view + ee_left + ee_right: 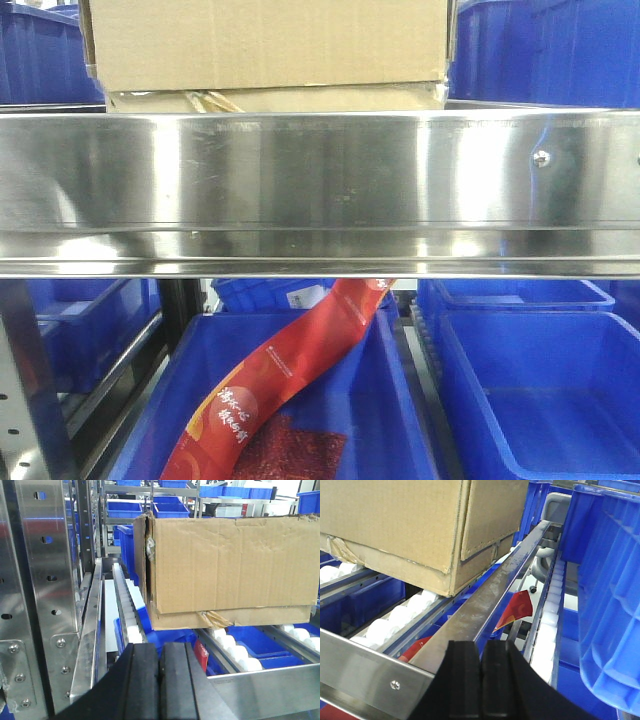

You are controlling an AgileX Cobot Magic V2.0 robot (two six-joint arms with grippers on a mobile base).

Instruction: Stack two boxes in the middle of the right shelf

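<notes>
The big brown cardboard box (265,40) rests on top of the thin flat box (275,99), both on the roller lane of the steel shelf behind its mirror-like front rail (320,180). From the left wrist, the big box (230,562) sits over the flat one (235,617) with torn tan tape at the seam. From the right wrist, the stack (415,525) stands on white rollers (390,622). My left gripper (160,680) is shut and empty, just in front of the rail. Pressed shut and holding nothing, my right gripper (482,680) hovers over the rail by the screw head (395,684).
Blue plastic bins flank the stack (545,50) and fill the level below (530,390). A red printed pouch (290,370) lies in the lower middle bin. A perforated steel upright (45,580) stands at the left; a large blue bin (610,590) crowds the right.
</notes>
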